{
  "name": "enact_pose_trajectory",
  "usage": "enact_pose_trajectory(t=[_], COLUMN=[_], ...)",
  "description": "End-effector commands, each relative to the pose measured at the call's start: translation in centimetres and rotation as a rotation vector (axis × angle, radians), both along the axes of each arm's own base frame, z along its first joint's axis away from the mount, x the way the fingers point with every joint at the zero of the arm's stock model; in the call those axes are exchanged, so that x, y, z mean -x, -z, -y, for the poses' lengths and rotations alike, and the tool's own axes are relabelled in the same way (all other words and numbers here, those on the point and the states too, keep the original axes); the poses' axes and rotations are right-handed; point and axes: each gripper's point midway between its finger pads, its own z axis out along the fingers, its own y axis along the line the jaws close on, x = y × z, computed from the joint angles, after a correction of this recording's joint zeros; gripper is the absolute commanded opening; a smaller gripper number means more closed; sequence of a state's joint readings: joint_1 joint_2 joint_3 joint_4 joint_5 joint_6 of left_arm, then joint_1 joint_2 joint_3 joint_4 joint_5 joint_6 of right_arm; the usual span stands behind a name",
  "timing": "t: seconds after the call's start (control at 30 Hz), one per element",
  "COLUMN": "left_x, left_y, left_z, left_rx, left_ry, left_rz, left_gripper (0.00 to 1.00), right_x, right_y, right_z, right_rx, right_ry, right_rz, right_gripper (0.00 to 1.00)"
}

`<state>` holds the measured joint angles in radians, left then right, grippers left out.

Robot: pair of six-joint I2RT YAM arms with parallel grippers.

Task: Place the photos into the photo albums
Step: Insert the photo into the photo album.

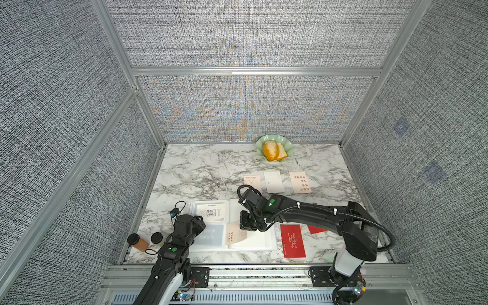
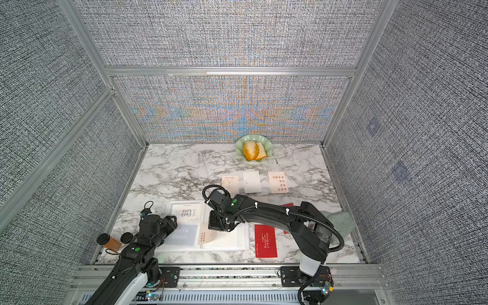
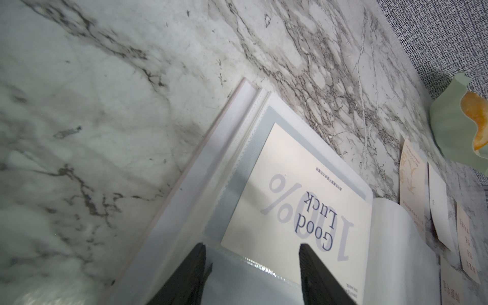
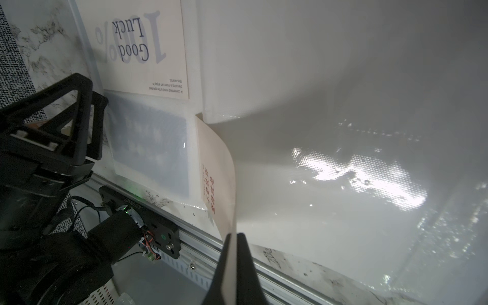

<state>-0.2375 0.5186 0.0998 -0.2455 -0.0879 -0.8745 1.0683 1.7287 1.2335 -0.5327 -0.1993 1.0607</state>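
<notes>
The photo album lies open on the marble table. The right hand pinches a cream photo with red characters — the card bows over the right page, by the spine. The left hand hangs over the left page — jaws moderately apart, clasping nothing

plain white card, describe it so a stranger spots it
Find the green dish at the far edge of the table. Just in front of it, the plain white card lies between two cream cards. They carry reddish print; it looks blank.
</notes>
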Motion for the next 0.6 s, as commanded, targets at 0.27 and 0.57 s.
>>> enact_pose_trajectory(t=[0.27,0.57], left_x=[0.4,0.6], left_y=[0.3,0.3], left_z=[-0.6,-0.9], left_rx=[-0.027,-0.034], left_ry=[-0.023,-0.036], left_rz=[-0.024,-0.031], left_gripper=[0.59,0.58], right_x=[0.0,-0.8], right_y=[2.0,3.3], right_z=[-1.6,-4.9], right_rx=[-0.077,-0.143], right_ry=[-0.004,-0.02], right_rz=[-0.017,-0.027], right_gripper=[0.0,0.0])
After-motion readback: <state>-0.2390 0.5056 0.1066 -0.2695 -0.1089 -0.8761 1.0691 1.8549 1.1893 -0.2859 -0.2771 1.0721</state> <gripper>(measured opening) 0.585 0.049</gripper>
